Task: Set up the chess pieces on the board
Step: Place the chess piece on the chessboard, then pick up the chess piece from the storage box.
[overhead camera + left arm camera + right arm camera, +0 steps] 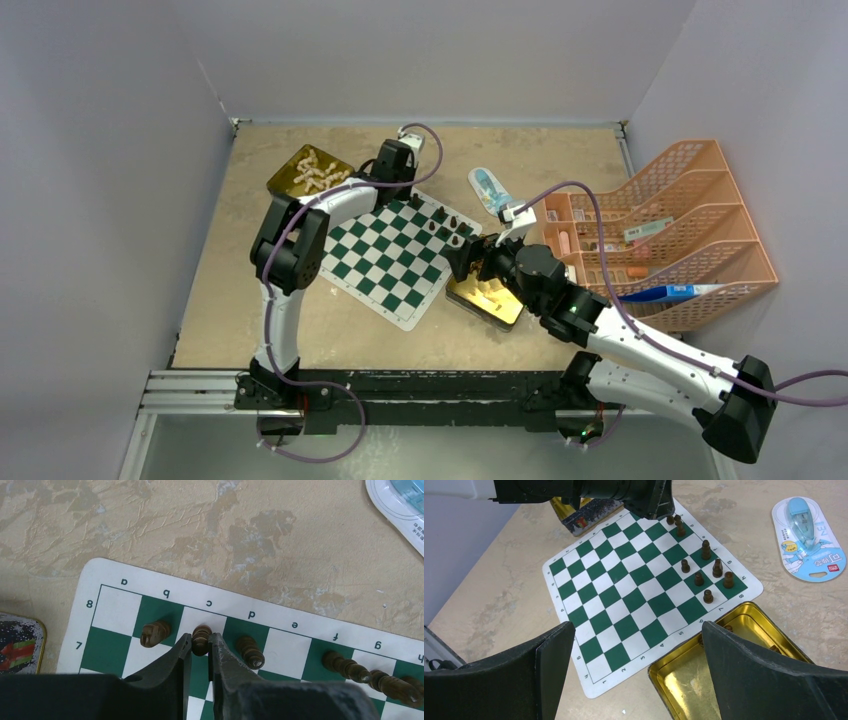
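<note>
The board (pixel 385 262) of green and white checks lies mid-table. My left gripper (pixel 412 198) reaches over its far edge. In the left wrist view the left gripper (pixel 200 642) is shut on a dark brown chess piece (pixel 201 632) standing on the white square c8. More dark pieces stand beside it on b8 (pixel 155 632) and d8 (pixel 249 651). Several dark pieces (pixel 706 575) fill the board's far right corner. My right gripper (pixel 638 640) hangs open and empty over the board's right corner and a gold tin (pixel 684 680).
A gold tin with cream pieces (pixel 308 170) sits behind the board's left corner. An orange wire rack (pixel 660 230) stands at the right. A blue packaged item (pixel 490 190) lies behind the board. The other gold tin (pixel 487 298) touches the board's right edge.
</note>
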Controlling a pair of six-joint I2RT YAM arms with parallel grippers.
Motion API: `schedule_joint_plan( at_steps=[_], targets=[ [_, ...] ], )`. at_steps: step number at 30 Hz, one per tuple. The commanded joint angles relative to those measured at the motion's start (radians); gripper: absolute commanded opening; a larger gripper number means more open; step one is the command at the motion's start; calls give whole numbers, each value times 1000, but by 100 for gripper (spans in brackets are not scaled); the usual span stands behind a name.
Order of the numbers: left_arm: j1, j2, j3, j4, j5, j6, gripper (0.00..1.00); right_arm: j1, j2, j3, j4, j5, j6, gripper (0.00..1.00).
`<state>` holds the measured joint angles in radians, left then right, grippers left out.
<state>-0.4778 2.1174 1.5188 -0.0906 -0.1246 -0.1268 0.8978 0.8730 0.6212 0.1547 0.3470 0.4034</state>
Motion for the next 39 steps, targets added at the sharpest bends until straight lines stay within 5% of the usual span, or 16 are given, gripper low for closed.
schedule_joint_plan(
  at_steps=[1, 22, 28, 39],
  targets=[
    [7, 14, 28, 30, 0, 21, 17, 3, -12, 29, 29, -7, 4, 99],
    [7, -74, 92, -78, 55, -7, 43, 3, 22, 27, 14, -18, 51, 99],
    [8, -200, 96, -151, 78, -42, 63, 3, 46, 31, -16, -3, 104, 99],
    [8, -604, -37, -288, 85, -67, 70, -2, 171, 57, -86, 42, 210, 85]
  ],
)
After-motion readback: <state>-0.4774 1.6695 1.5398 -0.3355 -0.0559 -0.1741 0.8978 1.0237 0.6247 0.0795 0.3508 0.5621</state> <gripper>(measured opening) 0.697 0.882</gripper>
